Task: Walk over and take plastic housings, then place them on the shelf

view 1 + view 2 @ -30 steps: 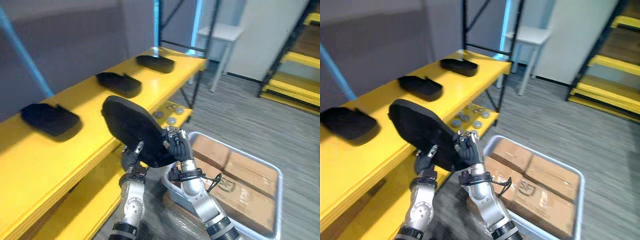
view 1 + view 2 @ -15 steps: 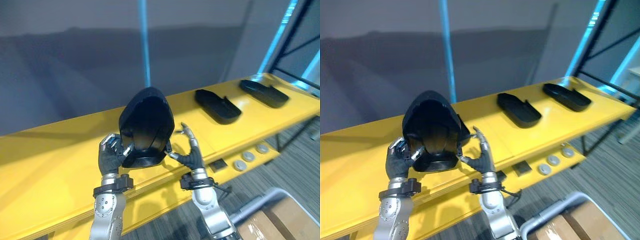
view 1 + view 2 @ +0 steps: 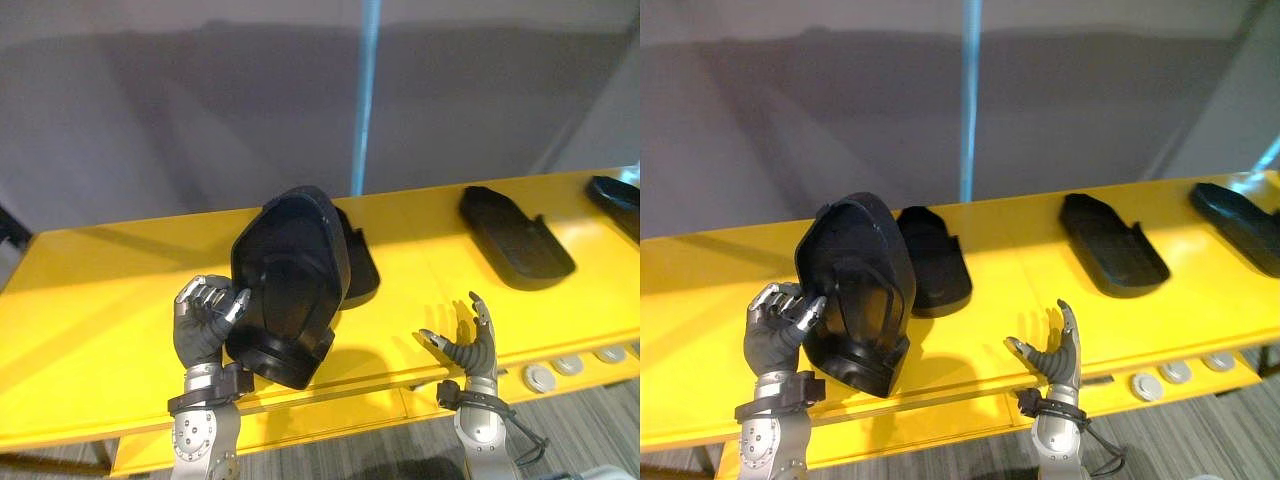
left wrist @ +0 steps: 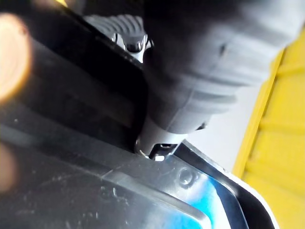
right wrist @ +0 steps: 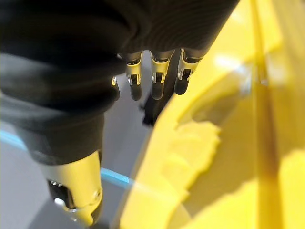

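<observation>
Housing (image 3: pixel 290 280) of black plastic is held tilted on end at the front of the yellow shelf (image 3: pixel 100 300), the left hand (image 3: pixel 205 325) curled round its side. The right hand (image 3: pixel 468 350) hovers apart, fingers spread, empty. A second housing (image 3: pixel 362 268) lies flat just behind.

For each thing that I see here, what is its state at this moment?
Held housing: tilted on end, lower edge on the yellow shelf.
Left hand: shut on the held housing's rim.
Right hand: open, holding nothing.
Housing behind it: lying flat.
Middle housing: lying flat.
Far right housing: lying flat.
</observation>
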You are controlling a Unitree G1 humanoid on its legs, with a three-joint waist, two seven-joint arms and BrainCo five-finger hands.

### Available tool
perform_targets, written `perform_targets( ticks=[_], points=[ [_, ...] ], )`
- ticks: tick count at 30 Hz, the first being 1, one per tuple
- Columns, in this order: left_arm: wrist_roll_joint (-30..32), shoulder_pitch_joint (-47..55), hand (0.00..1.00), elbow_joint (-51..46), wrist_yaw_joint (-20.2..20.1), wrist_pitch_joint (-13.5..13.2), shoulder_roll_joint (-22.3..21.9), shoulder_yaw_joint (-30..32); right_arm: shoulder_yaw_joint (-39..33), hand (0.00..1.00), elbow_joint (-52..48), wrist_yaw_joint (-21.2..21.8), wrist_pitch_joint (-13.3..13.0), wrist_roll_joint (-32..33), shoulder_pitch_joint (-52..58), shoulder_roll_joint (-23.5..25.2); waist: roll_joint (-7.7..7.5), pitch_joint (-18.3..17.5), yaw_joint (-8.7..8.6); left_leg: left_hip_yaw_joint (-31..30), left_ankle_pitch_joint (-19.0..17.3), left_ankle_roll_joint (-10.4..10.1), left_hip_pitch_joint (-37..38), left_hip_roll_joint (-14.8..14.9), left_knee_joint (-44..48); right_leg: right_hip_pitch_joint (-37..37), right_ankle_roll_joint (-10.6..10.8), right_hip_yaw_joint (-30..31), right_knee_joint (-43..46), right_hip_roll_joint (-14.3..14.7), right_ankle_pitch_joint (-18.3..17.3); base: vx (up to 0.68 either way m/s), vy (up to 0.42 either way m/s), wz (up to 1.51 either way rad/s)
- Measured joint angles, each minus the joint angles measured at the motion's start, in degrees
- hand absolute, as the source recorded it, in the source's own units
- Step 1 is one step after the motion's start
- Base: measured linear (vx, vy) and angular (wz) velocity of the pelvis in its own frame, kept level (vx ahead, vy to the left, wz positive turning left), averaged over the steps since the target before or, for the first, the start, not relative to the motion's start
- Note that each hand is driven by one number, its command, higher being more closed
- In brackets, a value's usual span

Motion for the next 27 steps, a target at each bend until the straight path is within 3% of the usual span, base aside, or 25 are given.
perform_targets(
  ticks=[2,3,4,5,7,10,11,13,14,15,16,18,21,27],
  points=[
    [0.01,0.09,1.00,0.00,0.03,-0.01,0.38,0.92,0.09,0.00,-1.79,0.37,-0.34,1.80,0.09,-0.33,0.30,0.03,-0.17,-1.56,0.19,-0.42,-2.59,4.76,3.72,0.38,0.68,-1.09,1.02,-3.75,-0.23,0.11,0.339,0.49],
    [0.02,0.09,1.00,0.00,0.08,-0.02,0.52,1.28,0.20,0.00,-2.36,0.57,-0.65,2.25,0.13,-0.38,0.94,0.00,-0.21,-3.24,0.65,-0.21,-2.69,5.90,3.02,0.56,1.12,-1.30,1.16,-4.21,-0.23,0.10,0.425,0.24],
    [0.02,0.07,1.00,0.02,0.19,-0.07,1.14,2.12,0.63,0.00,-3.23,0.69,-1.25,3.37,0.32,-0.41,2.42,-0.47,-0.10,-7.88,3.59,-5.12,-2.52,7.51,1.65,1.03,4.98,-1.31,1.19,-4.88,-0.28,0.11,0.500,0.18],
    [-0.11,-0.34,1.00,0.47,0.40,-0.06,3.72,3.27,1.16,0.00,-3.28,0.55,-1.60,4.28,0.50,1.29,0.77,0.09,-0.34,-9.57,0.80,-8.89,-3.21,4.44,4.18,2.07,6.18,-1.33,0.11,-7.55,0.22,0.09,0.493,0.19],
    [-1.02,-0.48,1.00,0.48,0.88,-0.06,7.64,4.39,2.79,0.00,-3.97,1.00,-2.09,5.09,2.19,3.18,-0.40,0.00,-0.17,-11.10,-2.20,-7.70,-5.15,2.03,8.35,3.01,5.84,-1.86,-0.78,-9.34,2.89,0.06,0.371,0.30],
    [-0.99,-0.51,1.00,0.48,1.15,-0.16,10.69,4.92,5.15,0.00,-3.93,2.84,-2.68,5.77,1.73,3.26,-0.54,0.04,1.00,-10.73,-7.24,-5.45,-6.02,0.37,15.14,4.16,7.09,-1.01,-0.33,-11.84,6.54,0.04,0.386,0.01],
    [-1.01,-0.60,1.00,0.47,1.15,-0.18,10.63,4.97,5.47,0.00,-3.83,2.97,-2.69,5.72,1.30,3.39,-0.54,0.02,1.43,-9.53,-7.61,-4.85,-6.15,-0.27,15.04,2.74,6.49,-0.23,0.39,-12.79,7.84,-0.03,0.364,-0.42],
    [-1.05,-0.75,1.00,0.47,1.12,-0.28,10.65,5.07,6.80,0.00,-2.90,2.95,-2.67,5.63,-0.03,3.70,-0.55,-0.05,2.36,-5.72,-7.04,-3.47,-6.40,-0.95,13.23,-2.52,2.12,-0.23,0.82,-13.87,13.29,-0.05,0.251,-0.70],
    [-1.17,-1.18,1.00,0.61,1.06,-0.27,10.69,4.87,7.19,0.00,-2.90,2.95,-2.66,5.58,-0.46,3.68,-0.46,-0.14,2.18,-4.19,-6.32,-2.39,-6.19,-1.31,11.36,-3.35,-0.49,-0.44,-0.74,-13.63,15.89,-0.07,0.174,-0.51],
    [-1.41,-3.76,1.00,2.24,0.75,-0.24,11.00,3.67,7.23,0.00,-2.86,2.97,-2.61,5.56,-0.53,3.32,-0.03,0.11,1.27,-4.38,-5.38,-1.17,-6.06,-1.81,9.84,-4.46,2.88,2.06,2.47,-11.95,10.79,-0.07,0.138,-0.08],
    [-1.72,-5.99,1.00,4.13,0.23,-0.14,11.38,2.23,7.15,0.00,-2.83,2.99,-2.54,5.56,0.03,3.26,-0.02,0.15,0.29,-4.97,-4.58,-0.54,-5.32,-2.47,8.47,-4.21,4.85,5.22,4.87,-9.50,5.11,-0.05,0.037,0.20],
    [-2.09,-8.27,1.00,6.06,0.05,-0.11,11.39,0.58,7.35,0.00,-3.08,3.46,-2.56,5.51,1.25,3.15,0.31,0.30,-0.88,-4.93,-3.19,-0.26,-2.06,-3.70,5.21,-1.68,3.94,8.80,5.04,-4.86,-1.84,-0.02,-0.037,0.16],
    [-2.46,-9.69,1.00,6.27,-0.23,-0.11,11.78,0.93,7.03,0.00,-4.36,3.67,-2.59,5.38,3.37,2.68,0.03,0.13,-1.13,-4.66,-2.26,-0.90,-0.77,-4.65,3.66,0.93,2.96,8.18,1.08,-4.28,-2.05,-0.01,-0.057,-0.02],
    [-9.26,-10.01,1.00,10.38,1.69,1.03,13.43,10.03,0.99,0.00,-11.60,5.94,-2.64,4.41,8.91,-0.35,-0.05,0.04,-1.17,-3.33,4.28,-4.30,3.05,-2.50,-6.77,0.71,2.84,9.85,-1.77,-0.40,-1.71,-0.03,-0.152,-0.15]
  ],
)
